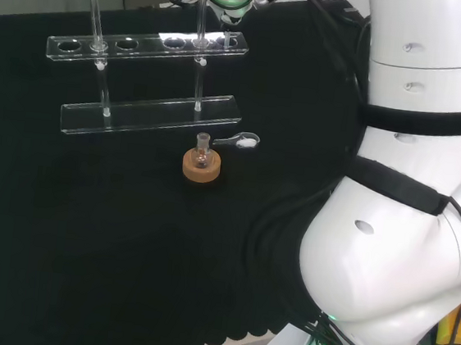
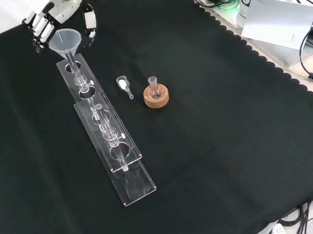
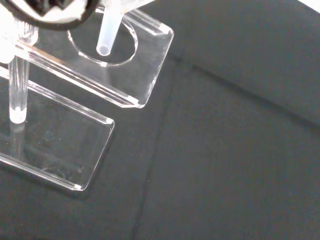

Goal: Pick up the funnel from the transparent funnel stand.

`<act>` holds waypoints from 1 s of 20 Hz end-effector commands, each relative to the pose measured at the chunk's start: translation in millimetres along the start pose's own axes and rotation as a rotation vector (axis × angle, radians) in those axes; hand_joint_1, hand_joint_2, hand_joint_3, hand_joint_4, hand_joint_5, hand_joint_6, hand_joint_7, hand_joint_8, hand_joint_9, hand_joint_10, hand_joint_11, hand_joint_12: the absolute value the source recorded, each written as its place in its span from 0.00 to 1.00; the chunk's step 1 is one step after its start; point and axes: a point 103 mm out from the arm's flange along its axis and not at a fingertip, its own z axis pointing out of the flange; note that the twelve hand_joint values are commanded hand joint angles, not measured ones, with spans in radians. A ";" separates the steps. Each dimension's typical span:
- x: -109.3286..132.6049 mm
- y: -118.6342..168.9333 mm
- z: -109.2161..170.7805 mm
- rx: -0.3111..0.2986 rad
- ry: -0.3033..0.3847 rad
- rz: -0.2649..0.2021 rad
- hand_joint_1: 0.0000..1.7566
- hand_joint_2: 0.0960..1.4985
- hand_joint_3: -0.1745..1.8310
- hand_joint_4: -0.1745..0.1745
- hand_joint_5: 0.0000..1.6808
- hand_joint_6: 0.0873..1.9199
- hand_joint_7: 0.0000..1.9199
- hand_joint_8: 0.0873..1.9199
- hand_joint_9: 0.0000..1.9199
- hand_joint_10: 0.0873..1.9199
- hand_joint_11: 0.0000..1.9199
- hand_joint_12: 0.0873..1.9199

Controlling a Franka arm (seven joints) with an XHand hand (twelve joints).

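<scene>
The clear funnel (image 2: pixel 66 41) hangs at the far end of the transparent two-tier stand (image 2: pixel 115 150) in the front view. My hand (image 2: pixel 55 9) comes in from the top, and its black and white fingers (image 2: pixel 90 23) are curled on both sides of the funnel's cone. In the wrist view the funnel's stem (image 3: pixel 106 32) ends just above the end hole of the stand's upper plate (image 3: pixel 150 47), with part of my hand (image 3: pixel 30 7) blurred beside it. In the head view the funnel (image 1: pixel 229 17) sits at the right end of the stand (image 1: pixel 145 46).
A cork ring with a small round flask (image 2: pixel 156 96) stands to the right of the stand in the front view, and a small scoop with white powder (image 2: pixel 123 85) lies between them. The cloth's scalloped edge (image 2: pixel 263 58), paper and cables lie at the right.
</scene>
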 end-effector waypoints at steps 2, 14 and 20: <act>-8.0 -33.4 -20.8 -0.025 -0.030 0.044 0.46 0.42 0.38 0.48 0.25 0.30 0.17 0.34 0.26 0.30 0.13 0.69; 1.0 -104.0 -45.4 -0.048 -0.059 0.105 0.46 0.42 0.39 0.48 0.24 0.31 0.17 0.34 0.26 0.30 0.13 0.69; 2.1 -123.6 -42.9 -0.065 -0.054 0.119 0.46 0.42 0.39 0.48 0.24 0.31 0.17 0.34 0.26 0.30 0.13 0.69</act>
